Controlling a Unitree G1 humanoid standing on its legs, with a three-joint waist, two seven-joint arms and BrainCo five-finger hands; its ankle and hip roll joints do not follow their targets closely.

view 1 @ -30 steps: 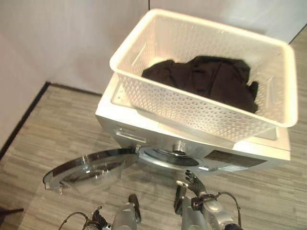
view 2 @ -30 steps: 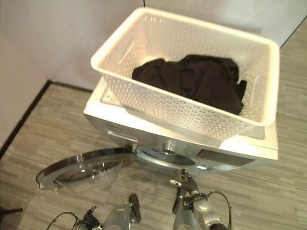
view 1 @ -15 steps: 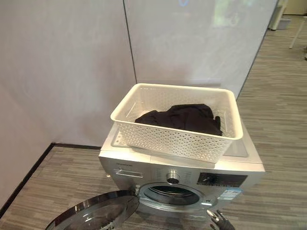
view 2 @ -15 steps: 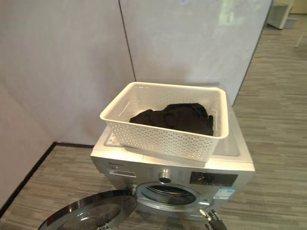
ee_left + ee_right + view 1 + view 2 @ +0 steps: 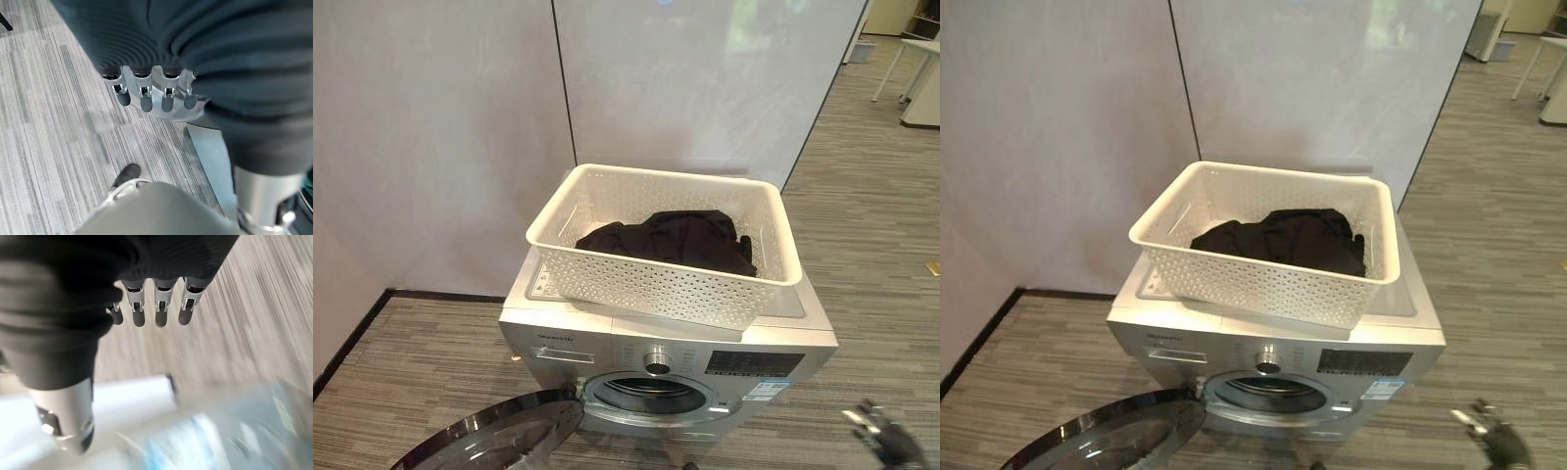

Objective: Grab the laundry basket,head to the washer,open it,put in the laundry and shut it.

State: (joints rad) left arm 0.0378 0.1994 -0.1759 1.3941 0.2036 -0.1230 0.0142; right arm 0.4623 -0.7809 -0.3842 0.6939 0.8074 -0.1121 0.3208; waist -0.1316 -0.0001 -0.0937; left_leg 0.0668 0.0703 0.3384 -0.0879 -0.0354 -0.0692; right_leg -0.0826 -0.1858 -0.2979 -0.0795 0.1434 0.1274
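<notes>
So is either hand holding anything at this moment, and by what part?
Nothing is held. The left hand and right hand hang open; the laundry basket sits on the washer.

Head stereo pair facing washer (image 5: pixel 666 362)

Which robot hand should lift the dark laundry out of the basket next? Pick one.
Probably right. The right robot hand is raised beside the washer, nearer the basket holding the dark laundry; the left robot hand hangs over the floor, empty.
</notes>
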